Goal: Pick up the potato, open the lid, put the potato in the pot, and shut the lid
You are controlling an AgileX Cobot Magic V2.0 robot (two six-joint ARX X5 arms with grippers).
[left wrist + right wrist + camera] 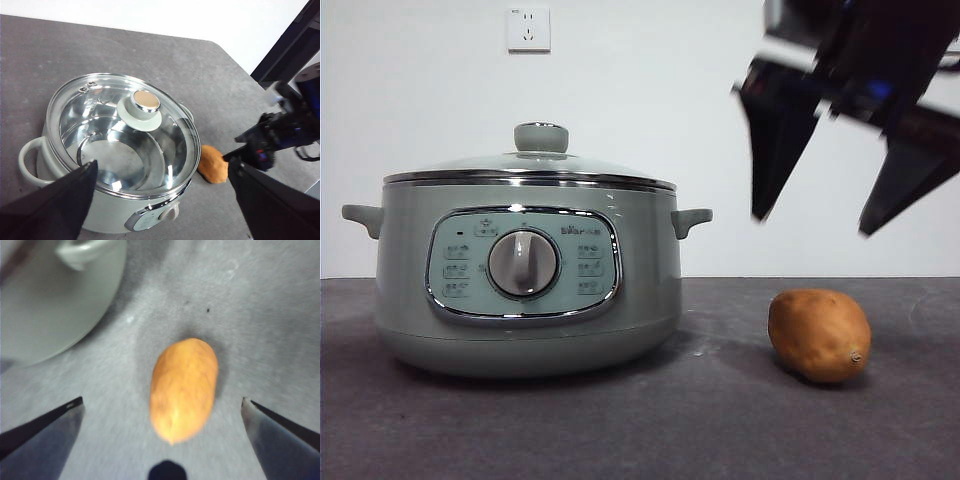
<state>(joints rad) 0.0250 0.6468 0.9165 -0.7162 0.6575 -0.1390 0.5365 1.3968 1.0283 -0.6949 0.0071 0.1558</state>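
Front view: the pot (pixel 527 290) stands at centre left of the frame with the lid (pixel 530 165) seated on it. The potato (pixel 819 335) lies on the grey surface (pixel 720 420) at lower right, apart from the pot. The right claw (pixel 820 215) hangs at upper right, above the potato, jaws spread wide and holding nothing.

Left wrist view: the left claw (pixel 165 200) sits above the pot (pixel 35 160), jaws spread and empty. The lid's knob (pixel 140 112) shows near the frame's centre. The potato (pixel 214 164) appears at centre right, just beside the pot, with the right claw's arm over it.

Right wrist view: the potato (pixel 184 389) fills the frame's centre, lying lengthwise between the spread jaws of the right claw (pixel 162 410), which do not touch it. The pot (pixel 60 300) occupies the upper left.

Assessment: the potato looks firm, moderately heavy, with matte skin offering fair friction. Its rounded ends could squirt out; grip across the thick middle. The glass lid is breakable and should be taken by its knob.
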